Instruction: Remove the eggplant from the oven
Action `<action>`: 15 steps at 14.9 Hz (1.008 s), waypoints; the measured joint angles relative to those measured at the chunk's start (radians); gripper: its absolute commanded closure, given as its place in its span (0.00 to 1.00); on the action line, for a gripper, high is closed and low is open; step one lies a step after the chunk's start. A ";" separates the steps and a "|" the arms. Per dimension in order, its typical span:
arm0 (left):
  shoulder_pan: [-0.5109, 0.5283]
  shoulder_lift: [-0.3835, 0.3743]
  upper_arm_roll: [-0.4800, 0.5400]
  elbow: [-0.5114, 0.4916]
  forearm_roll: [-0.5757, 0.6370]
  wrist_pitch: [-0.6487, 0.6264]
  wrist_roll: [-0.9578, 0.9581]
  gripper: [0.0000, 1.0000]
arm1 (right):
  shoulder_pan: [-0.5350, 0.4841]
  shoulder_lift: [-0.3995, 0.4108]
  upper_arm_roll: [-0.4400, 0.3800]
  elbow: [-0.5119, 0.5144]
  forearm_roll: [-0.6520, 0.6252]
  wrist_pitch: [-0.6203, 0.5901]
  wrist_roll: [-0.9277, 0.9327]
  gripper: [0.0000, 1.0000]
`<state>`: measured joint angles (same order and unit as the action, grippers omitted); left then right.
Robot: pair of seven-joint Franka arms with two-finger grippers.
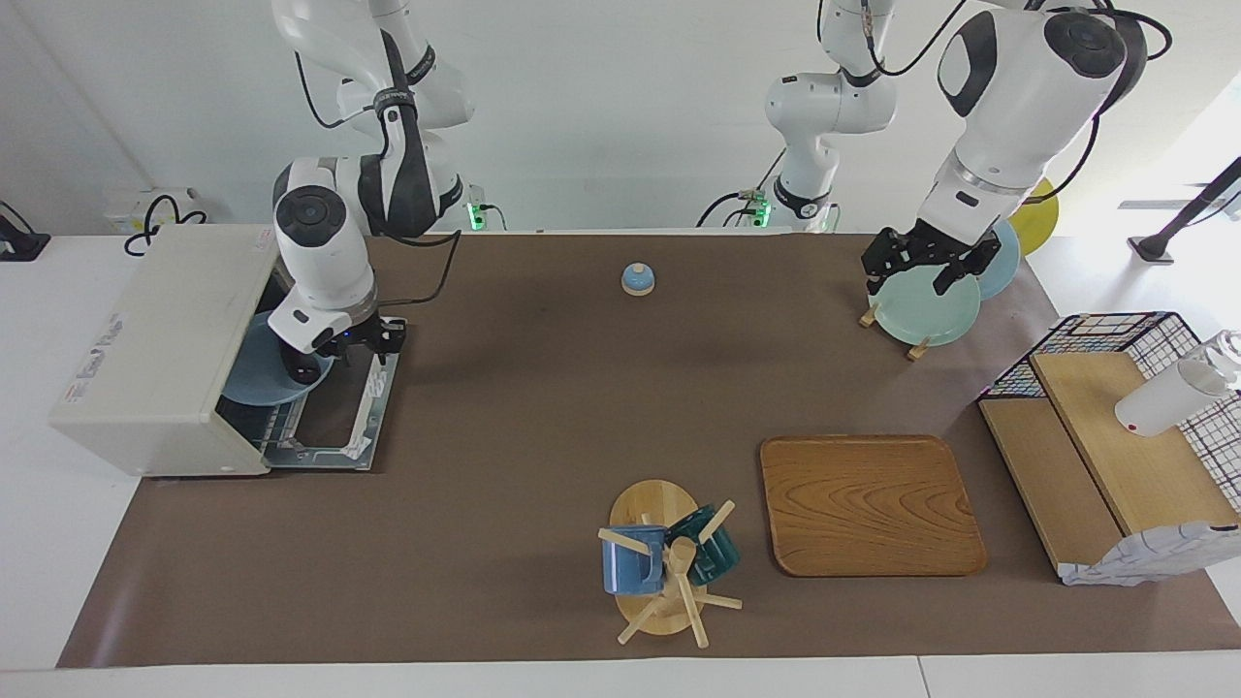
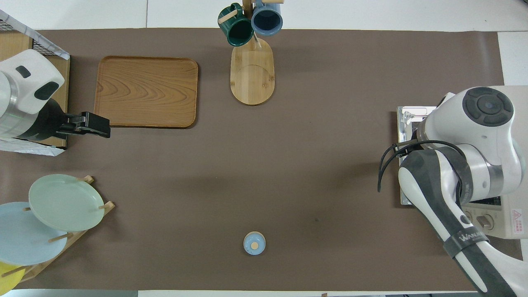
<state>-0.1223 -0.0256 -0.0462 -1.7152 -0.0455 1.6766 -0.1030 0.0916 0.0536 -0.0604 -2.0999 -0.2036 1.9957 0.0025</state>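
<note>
The cream-white oven (image 1: 155,330) stands at the right arm's end of the table, with its door (image 1: 339,436) folded down flat. A blue plate (image 1: 247,383) lies on the rack inside. The dark eggplant (image 1: 294,368) lies on the plate, with only its end showing under the right arm's hand. My right gripper (image 1: 373,341) hangs at the oven's mouth, over the hinge end of the door and just beside the plate. In the overhead view the right arm covers the oven's (image 2: 511,222) inside. My left gripper (image 1: 916,271) waits open and empty over the table between the plate rack and the wooden tray.
A plate rack (image 1: 926,310) with pale plates stands at the left arm's end. A wire shelf (image 1: 1115,427) holds a white bottle (image 1: 1168,397). A wooden tray (image 1: 868,504) and a mug tree (image 1: 664,567) lie farther from the robots. A small blue bell (image 1: 638,279) sits nearer the robots.
</note>
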 measured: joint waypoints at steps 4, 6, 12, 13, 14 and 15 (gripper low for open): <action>0.000 0.000 0.000 0.000 0.000 0.012 0.000 0.00 | -0.037 -0.002 -0.001 -0.009 -0.019 -0.015 -0.001 0.55; 0.000 0.000 0.000 0.000 0.000 0.014 0.000 0.00 | -0.047 -0.006 -0.001 -0.024 -0.030 -0.016 -0.001 0.55; 0.000 0.000 0.000 0.000 0.000 0.015 0.000 0.00 | -0.062 -0.025 -0.001 -0.076 -0.033 0.008 -0.004 0.78; 0.000 0.000 0.000 0.000 0.000 0.015 0.000 0.00 | -0.062 -0.028 -0.001 -0.082 -0.035 0.015 -0.004 0.78; 0.000 0.000 0.000 0.000 0.000 0.015 0.000 0.00 | -0.062 -0.030 -0.001 -0.087 -0.045 0.022 -0.004 0.78; 0.000 0.000 0.000 0.000 0.000 0.015 0.000 0.00 | -0.063 -0.032 -0.001 -0.091 -0.062 0.031 -0.004 0.78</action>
<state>-0.1222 -0.0256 -0.0463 -1.7152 -0.0455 1.6920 -0.1033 0.0290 0.0220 -0.0613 -2.1913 -0.2652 2.0264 -0.0015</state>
